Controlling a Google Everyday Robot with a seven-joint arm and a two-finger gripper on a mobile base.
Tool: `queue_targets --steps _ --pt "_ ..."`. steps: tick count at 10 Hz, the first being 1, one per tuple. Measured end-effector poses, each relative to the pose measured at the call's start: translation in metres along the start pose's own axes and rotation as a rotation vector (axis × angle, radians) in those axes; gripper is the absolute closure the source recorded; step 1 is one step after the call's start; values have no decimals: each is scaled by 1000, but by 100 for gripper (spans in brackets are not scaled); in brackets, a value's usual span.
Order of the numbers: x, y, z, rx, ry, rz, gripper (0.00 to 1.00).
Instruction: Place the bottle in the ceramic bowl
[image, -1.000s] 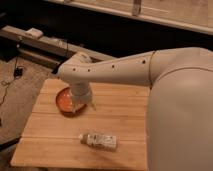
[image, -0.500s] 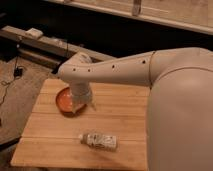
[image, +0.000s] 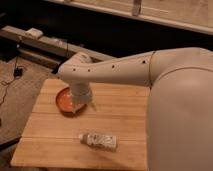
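Observation:
The bottle (image: 98, 140) lies on its side near the front of the wooden table (image: 120, 110), a clear body with a pale label. The ceramic bowl (image: 66, 101) is orange-red and sits at the table's left, partly covered by my arm. My gripper (image: 82, 104) hangs below the wrist right at the bowl's right edge, well behind and left of the bottle. It holds nothing that I can see.
My large white arm (image: 150, 70) spans the table from the right and hides its right side. A dark shelf (image: 45, 45) with a small pale object runs behind the table. Cables lie on the carpet at left.

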Motion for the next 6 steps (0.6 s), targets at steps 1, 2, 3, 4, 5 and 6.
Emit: queue_targets --steps 1,2,3,4,5,6 --pt "0 0 0 0 0 0 35" --pt "0 0 0 0 0 0 35" --pt "0 0 0 0 0 0 35" --pt "0 0 0 0 0 0 35" --pt "0 1 0 -1 0 0 35" --pt "-1 -1 0 3 5 -4 35"
